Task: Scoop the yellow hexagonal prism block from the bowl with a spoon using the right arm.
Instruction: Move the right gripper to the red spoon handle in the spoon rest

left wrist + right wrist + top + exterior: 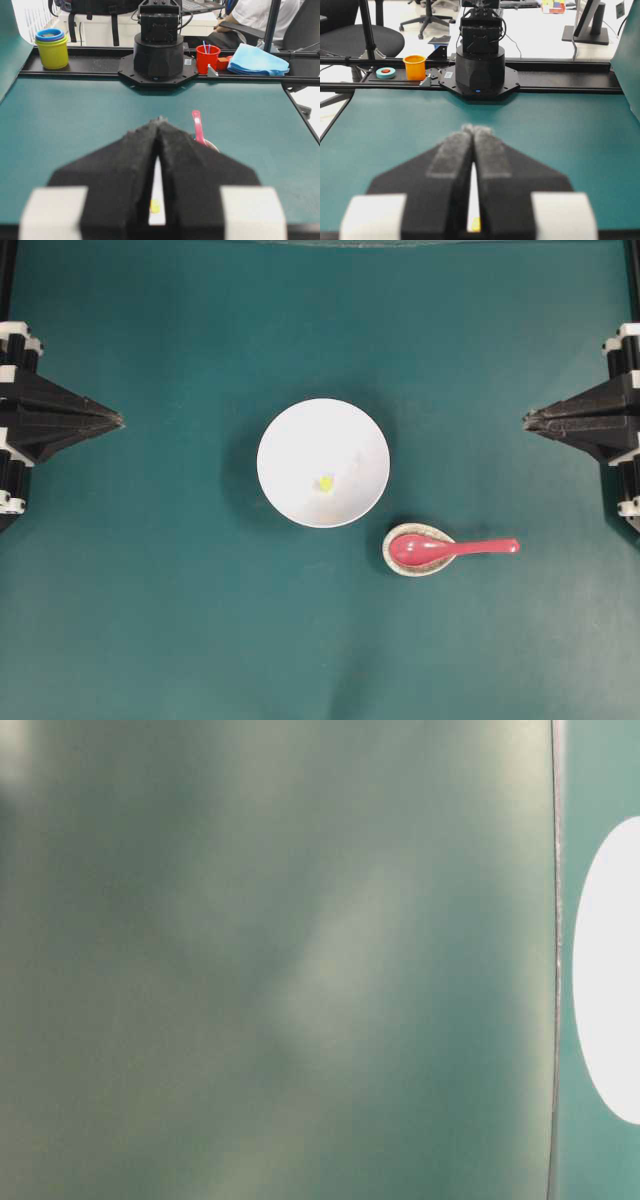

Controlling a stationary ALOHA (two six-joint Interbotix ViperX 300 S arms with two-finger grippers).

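While both pincers, left pincer (pixel 120 421) and right pincer (pixel 527 420), sit closed, one bowl (pixel 290 440) holds one yellow block (pixel 325 483).

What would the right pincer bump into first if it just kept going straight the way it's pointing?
Probably the left pincer. The right pincer is shut and points level across the table toward the middle, and the left pincer seems to sit in that line. The spoon lies off to the side. The right pincer is high, so it would pass over the bowl's rim.

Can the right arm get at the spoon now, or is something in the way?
Probably yes. The spoon lies on its small rest, handle toward the right arm, with only bare table between.
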